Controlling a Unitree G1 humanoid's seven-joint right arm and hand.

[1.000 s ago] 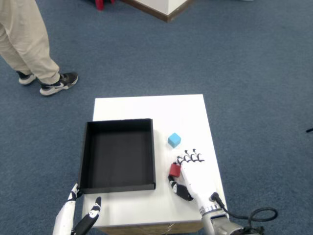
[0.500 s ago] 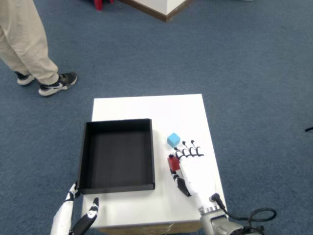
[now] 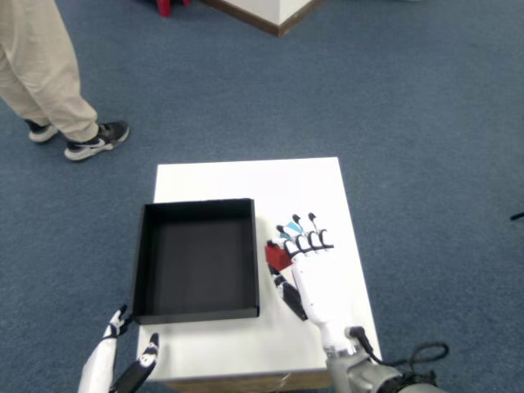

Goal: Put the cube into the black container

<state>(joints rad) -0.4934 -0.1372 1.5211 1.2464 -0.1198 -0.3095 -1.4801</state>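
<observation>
One black container [image 3: 196, 259] (nothing inside); right of it, the right hand [image 3: 311, 274] clamps one red cube [image 3: 277, 257] above one blue cube [image 3: 285, 235].

Below me a white surface [image 3: 246, 182] stands on blue carpet [image 3: 426, 123]. At upper left I see a person's beige trouser leg [image 3: 41, 61] and black sneakers [image 3: 97, 139].

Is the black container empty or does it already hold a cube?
Empty: the black container shows only bare floor; the red cube sits outside, at the right hand.
</observation>
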